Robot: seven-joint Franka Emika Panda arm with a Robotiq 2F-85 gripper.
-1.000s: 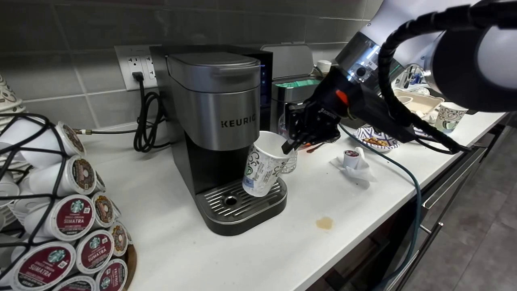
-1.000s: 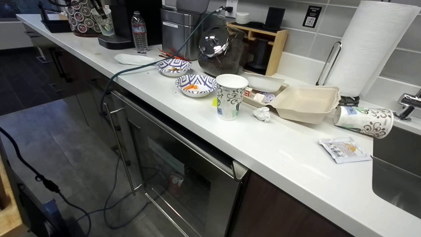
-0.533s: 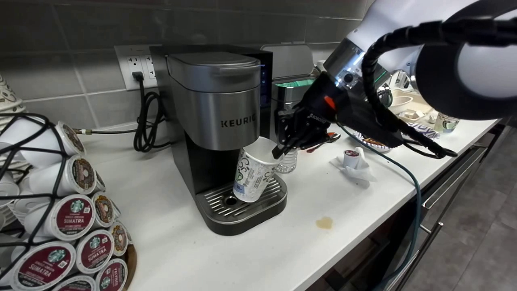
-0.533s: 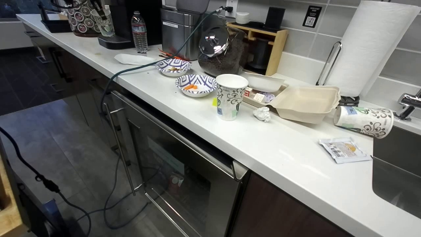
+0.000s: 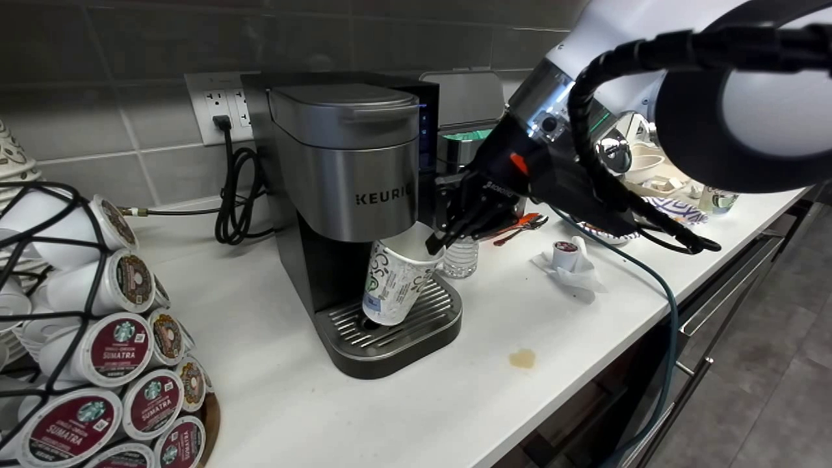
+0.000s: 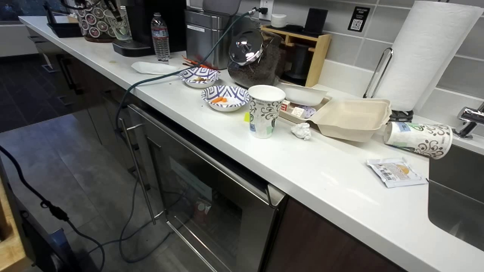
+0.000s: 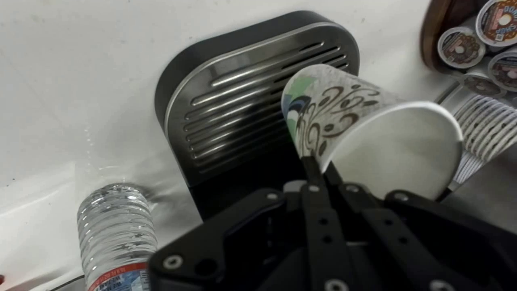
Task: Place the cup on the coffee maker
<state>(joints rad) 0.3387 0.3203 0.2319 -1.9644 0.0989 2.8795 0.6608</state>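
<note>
White counter (image 5: pixel 481 325) against grey tiles (image 5: pixel 292 36)

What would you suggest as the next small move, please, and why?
I would probably rotate the end effector to bring the patterned paper cup upright: it leans, pinched at the rim, over the slotted drip tray of the Keurig coffee maker.

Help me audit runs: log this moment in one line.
hand: pinching cup | cup: tilted, over drip tray of coffee maker | release: not yet
</note>
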